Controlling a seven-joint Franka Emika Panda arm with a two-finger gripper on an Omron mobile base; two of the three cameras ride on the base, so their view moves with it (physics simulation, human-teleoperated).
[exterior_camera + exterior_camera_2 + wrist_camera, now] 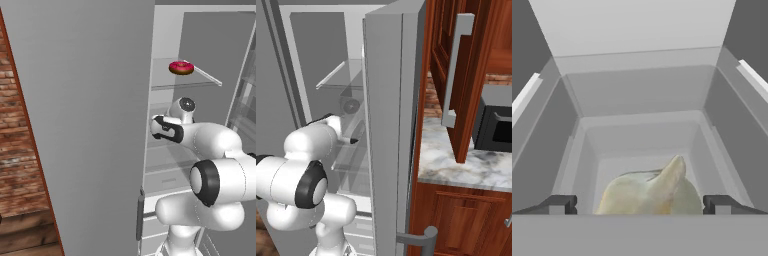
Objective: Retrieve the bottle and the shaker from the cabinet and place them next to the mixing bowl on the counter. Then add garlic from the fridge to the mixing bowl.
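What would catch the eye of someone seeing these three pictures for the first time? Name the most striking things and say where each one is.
A pink-iced doughnut sits alone on a glass shelf high in the open fridge, the one bright spot among the grey. Below it the white robot arm reaches deep into the fridge. In the hand view a pale garlic bulb lies on a glass shelf right between the open fingers.

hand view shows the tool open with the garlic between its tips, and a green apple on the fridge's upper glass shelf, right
Not quite. The thing on the upper glass shelf of the fridge is a pink-frosted donut, not a green apple; the left base view shows it. The rest holds: in the hand view the tool is open, with the garlic between its tips.
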